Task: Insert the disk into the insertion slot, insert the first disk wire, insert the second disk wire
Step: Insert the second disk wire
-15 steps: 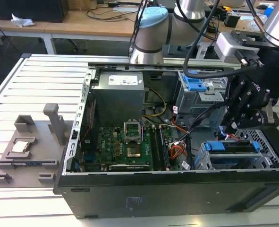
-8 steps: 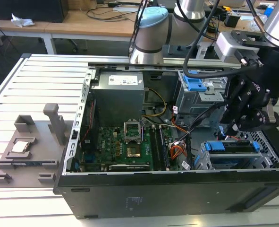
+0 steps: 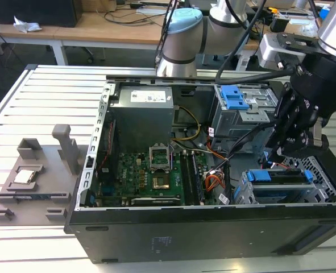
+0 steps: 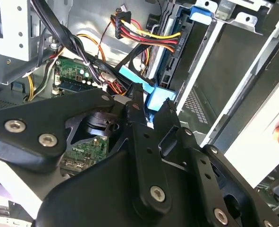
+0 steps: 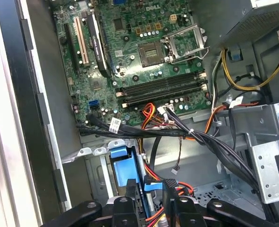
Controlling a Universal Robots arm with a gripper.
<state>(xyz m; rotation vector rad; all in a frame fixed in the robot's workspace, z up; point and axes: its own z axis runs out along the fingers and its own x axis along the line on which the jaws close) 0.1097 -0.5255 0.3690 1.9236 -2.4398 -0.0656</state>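
Scene: open computer case (image 3: 202, 227) lies on a slatted counter (image 3: 42, 91); green board (image 3: 150, 170) sits centre frame in the exterior view.
Gripper position: gripper (image 3: 287, 149) hangs low at the right of the exterior view, just above the drive bays at the lower right corner of the case.
Gripper state: in both wrist views the fingers (image 4: 139, 118) stand part open, with no connector or cable seen between them.
Disk: the disk (image 3: 281, 185) already sits in the insertion slot (image 3: 244, 193), lower right of the exterior view; its blue carrier edge (image 3: 260, 175) shows at the top of the bay. In the second wrist view the disk (image 4: 177, 61) stands on edge, centre-upper frame.
Power wire: red, yellow and black bundle (image 4: 139, 33) runs to a black plug (image 4: 174, 47) lying against the disk edge, upper centre of the second wrist view; looks seated, not certain.
Data wire: not seen in the gripper; whether it is in its socket cannot be told.
Progress (judgement): step one done; one wire probably in; the other wire is not in hand.
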